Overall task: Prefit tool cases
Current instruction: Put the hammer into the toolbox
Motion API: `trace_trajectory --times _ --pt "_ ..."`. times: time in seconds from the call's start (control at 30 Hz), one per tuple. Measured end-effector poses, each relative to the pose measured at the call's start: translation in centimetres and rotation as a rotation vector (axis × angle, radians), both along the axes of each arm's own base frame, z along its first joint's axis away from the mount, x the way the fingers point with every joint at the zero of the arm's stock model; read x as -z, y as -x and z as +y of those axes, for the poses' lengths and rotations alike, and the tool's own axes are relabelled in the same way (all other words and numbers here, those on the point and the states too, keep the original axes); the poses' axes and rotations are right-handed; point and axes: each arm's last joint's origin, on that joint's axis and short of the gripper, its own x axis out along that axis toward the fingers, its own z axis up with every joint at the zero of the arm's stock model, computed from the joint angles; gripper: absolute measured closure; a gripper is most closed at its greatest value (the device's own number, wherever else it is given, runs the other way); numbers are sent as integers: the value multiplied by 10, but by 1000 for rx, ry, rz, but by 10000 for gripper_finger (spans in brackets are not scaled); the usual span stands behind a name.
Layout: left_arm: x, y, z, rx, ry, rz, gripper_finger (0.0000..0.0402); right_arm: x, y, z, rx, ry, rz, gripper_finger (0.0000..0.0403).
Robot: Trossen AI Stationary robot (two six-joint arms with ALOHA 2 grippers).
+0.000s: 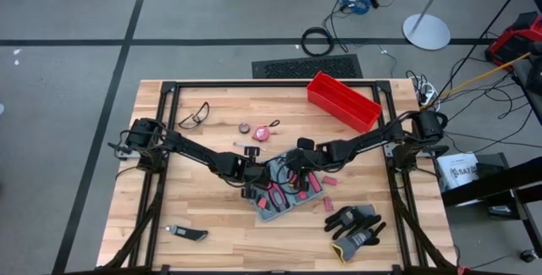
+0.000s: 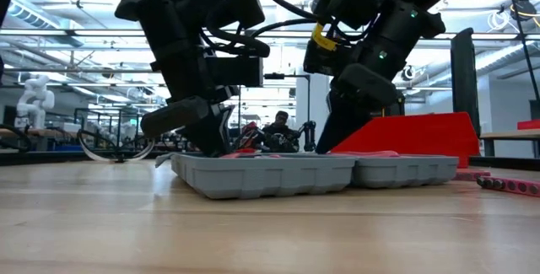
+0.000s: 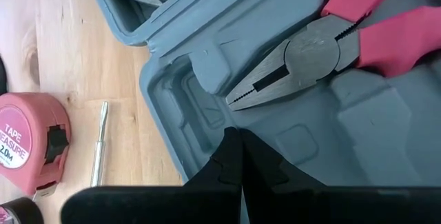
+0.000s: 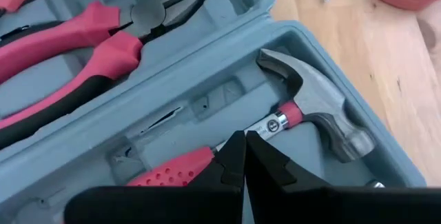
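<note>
The grey-blue tool case lies open and flat on the wooden table, both halves up. One half holds red-handled pliers. The other holds a hammer with a red grip. My left gripper is shut and points steeply down into the pliers' half, just short of the pliers' nose. My right gripper is shut and points down over the hammer's handle. In the high view the two grippers meet over the case from left and right. My left gripper's shut fingertips stand slanting down from the table's left onto the case's moulded floor beside the pliers' nose; whether they touch it, I cannot tell. My right gripper's shut fingertips come slanting down from the table's right onto the hammer's handle, where the red grip meets the metal neck. The hammer lies in its slot.
A red bin stands at the far right. A pink tape measure and a thin metal rod lie just beyond the case. Black gloves lie near right, a utility knife near left, and glasses far left.
</note>
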Motion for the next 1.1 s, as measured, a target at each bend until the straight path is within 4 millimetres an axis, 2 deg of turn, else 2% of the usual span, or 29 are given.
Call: trace_trajectory --times 0.27,0.5,0.87,1.1 --pt "0 0 0 -1 0 0 401 5 0 0 -2 2 23 403" --pt "0 0 0 -1 1 2 401 17 -2 0 -11 -14 57 403" --pt "0 0 0 -1 1 -1 401 18 -2 0 -27 -24 63 403" --pt "0 0 0 -2 -3 -4 401 28 -4 7 -28 -25 74 403"
